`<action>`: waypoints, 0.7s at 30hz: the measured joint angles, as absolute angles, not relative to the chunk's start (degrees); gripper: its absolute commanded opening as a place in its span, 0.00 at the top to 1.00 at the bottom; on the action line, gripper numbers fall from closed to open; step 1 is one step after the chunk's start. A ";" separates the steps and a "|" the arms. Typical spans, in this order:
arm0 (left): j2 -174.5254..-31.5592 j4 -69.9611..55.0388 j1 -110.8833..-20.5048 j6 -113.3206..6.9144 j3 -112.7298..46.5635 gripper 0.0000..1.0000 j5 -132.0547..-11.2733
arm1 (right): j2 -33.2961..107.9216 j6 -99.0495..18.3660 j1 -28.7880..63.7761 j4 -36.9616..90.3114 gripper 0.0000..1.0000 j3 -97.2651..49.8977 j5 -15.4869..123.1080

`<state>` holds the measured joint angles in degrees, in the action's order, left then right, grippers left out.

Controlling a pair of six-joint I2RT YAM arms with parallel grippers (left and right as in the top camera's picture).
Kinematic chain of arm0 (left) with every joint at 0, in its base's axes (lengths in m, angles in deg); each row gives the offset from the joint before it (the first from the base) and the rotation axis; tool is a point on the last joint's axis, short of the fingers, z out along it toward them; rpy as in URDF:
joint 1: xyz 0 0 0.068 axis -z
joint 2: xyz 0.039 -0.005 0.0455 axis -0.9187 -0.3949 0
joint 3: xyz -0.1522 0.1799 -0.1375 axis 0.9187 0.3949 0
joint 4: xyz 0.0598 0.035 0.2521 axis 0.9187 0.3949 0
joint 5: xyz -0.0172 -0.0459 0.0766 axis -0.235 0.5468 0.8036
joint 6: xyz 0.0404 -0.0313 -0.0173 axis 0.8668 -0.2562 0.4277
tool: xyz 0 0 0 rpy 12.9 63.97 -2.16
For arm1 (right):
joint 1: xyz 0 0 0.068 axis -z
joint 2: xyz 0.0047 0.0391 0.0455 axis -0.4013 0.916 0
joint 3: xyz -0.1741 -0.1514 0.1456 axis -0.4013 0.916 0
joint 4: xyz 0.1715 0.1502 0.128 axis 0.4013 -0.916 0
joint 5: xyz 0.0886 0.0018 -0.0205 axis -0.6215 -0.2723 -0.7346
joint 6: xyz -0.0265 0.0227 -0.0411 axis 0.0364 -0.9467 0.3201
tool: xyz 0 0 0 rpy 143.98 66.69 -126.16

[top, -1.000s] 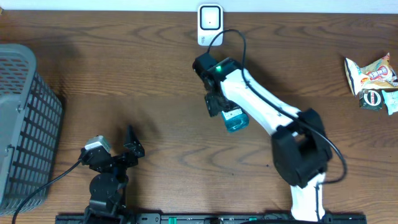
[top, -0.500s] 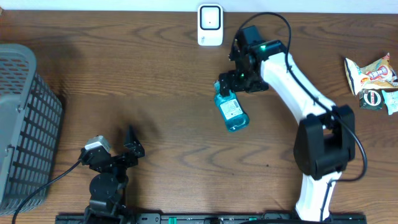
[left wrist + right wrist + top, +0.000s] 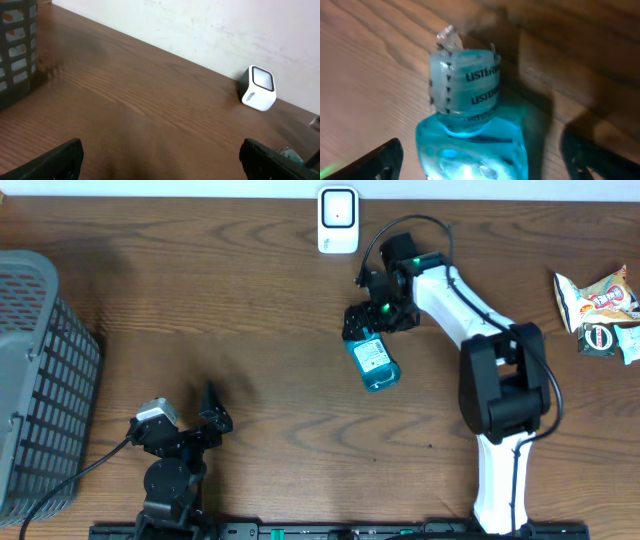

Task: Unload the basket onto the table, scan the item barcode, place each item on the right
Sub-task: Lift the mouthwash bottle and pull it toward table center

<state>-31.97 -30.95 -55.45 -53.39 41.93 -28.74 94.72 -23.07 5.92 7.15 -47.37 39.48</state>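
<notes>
One bottle (image 3: 374,363) newly free, one scanner (image 3: 338,220)

The right arm (image 3: 455,305) is built from glossy white tubular links joined by bulky black joint housings (image 3: 500,385). A green indicator light (image 3: 383,308) glows on its dark wrist section. A thin black cable (image 3: 405,221) runs in loops outside the links.

The left arm (image 3: 172,465) is black throughout and carries a small silver-grey camera module (image 3: 152,415). A black lead (image 3: 85,470) leaves it.

The left gripper (image 3: 160,155) has matte black fingers (image 3: 57,160) with blunt, angled ends. The right gripper (image 3: 480,155) has fingers (image 3: 600,155) of the same dark finish.
</notes>
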 measured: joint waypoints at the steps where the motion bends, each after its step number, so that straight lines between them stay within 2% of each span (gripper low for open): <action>1: -31.97 -30.95 -55.45 -53.39 41.93 0.02 -28.72 | 94.76 -22.92 5.94 6.97 0.11 -47.47 38.81; 3: -31.97 -30.95 -55.45 -53.39 41.93 0.02 -28.74 | 94.92 -22.31 6.01 6.82 0.16 -47.52 38.81; 4: -31.97 -30.95 -55.45 -53.39 41.93 0.02 -28.74 | 94.94 -21.85 6.01 6.69 0.23 -47.52 38.70; 10: -31.97 -30.95 -55.45 -53.39 41.93 0.02 -28.74 | 95.44 -19.93 5.68 5.62 0.36 -47.52 38.06; 15: -31.97 -30.95 -55.45 -53.39 41.93 0.02 -28.74 | 95.53 -17.70 4.35 4.15 0.55 -47.52 38.28; 21: -31.97 -30.95 -55.45 -53.39 41.93 0.02 -28.74 | 95.24 -16.91 3.45 2.77 0.67 -48.48 37.06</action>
<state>-31.97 -30.95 -55.45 -53.39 41.93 -28.74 95.24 -16.91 3.45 2.77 -48.48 37.06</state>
